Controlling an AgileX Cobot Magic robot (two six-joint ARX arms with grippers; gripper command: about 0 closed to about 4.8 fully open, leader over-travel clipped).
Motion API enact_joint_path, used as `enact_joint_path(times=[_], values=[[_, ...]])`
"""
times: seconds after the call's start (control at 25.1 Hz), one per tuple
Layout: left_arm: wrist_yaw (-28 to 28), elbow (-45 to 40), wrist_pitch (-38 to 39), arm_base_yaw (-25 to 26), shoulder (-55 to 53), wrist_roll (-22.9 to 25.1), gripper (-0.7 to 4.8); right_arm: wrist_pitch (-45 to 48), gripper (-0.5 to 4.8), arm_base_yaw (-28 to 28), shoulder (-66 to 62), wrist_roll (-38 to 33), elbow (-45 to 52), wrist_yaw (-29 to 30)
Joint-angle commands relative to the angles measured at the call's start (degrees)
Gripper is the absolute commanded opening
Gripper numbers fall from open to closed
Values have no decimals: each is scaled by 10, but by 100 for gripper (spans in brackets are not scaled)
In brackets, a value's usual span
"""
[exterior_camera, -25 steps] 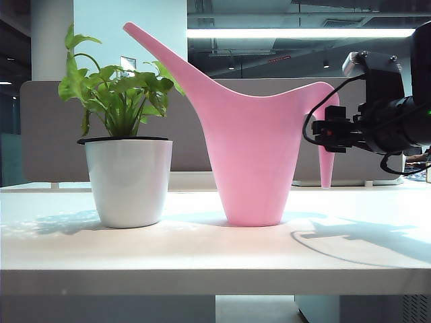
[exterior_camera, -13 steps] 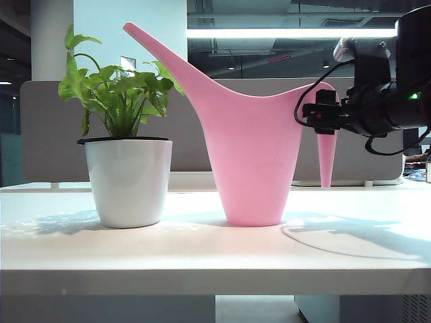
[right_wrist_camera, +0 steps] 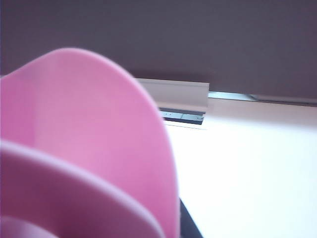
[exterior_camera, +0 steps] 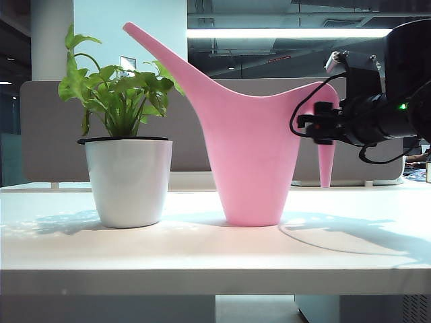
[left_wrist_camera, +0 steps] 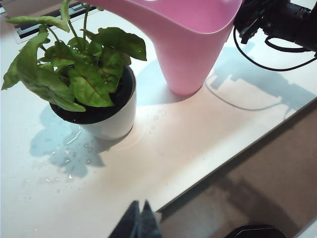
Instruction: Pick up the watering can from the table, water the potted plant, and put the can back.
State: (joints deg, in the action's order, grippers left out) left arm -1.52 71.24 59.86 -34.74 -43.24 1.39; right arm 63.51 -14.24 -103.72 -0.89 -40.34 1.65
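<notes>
- The pink watering can (exterior_camera: 252, 155) stood upright on the white worktop (exterior_camera: 202, 249), just beside the potted plant (exterior_camera: 126, 161), its spout reaching over the leaves.
- Behind them stood a grey partition (exterior_camera: 47, 134); water drops lay on the worktop near the pot.
- The right hand (exterior_camera: 311, 125) was at the can's arched handle, nearer than a second earlier; whether it pinched the handle I cannot tell.
- The left hand (left_wrist_camera: 140, 222) hung by the worktop's front edge, fingers pressed together.
</notes>
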Motion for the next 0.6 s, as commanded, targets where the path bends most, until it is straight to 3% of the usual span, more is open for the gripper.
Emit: enact_joint_path(times=[0.04, 0.16, 0.28, 0.44, 0.6], values=[[2, 1, -4, 0, 1, -3, 3, 15, 116, -1, 2, -2, -3, 0], [3, 1, -4, 0, 1, -3, 3, 17, 34, -1, 9, -2, -3, 0], [3, 1, -4, 0, 1, -3, 3, 14, -3, -1, 34, 12, -3, -1], [3, 1, -4, 0, 1, -3, 3, -19, -1, -1, 93, 84, -4, -6], [3, 1, -4, 0, 1, -3, 3, -147, -1, 1, 166, 132, -32, -32]])
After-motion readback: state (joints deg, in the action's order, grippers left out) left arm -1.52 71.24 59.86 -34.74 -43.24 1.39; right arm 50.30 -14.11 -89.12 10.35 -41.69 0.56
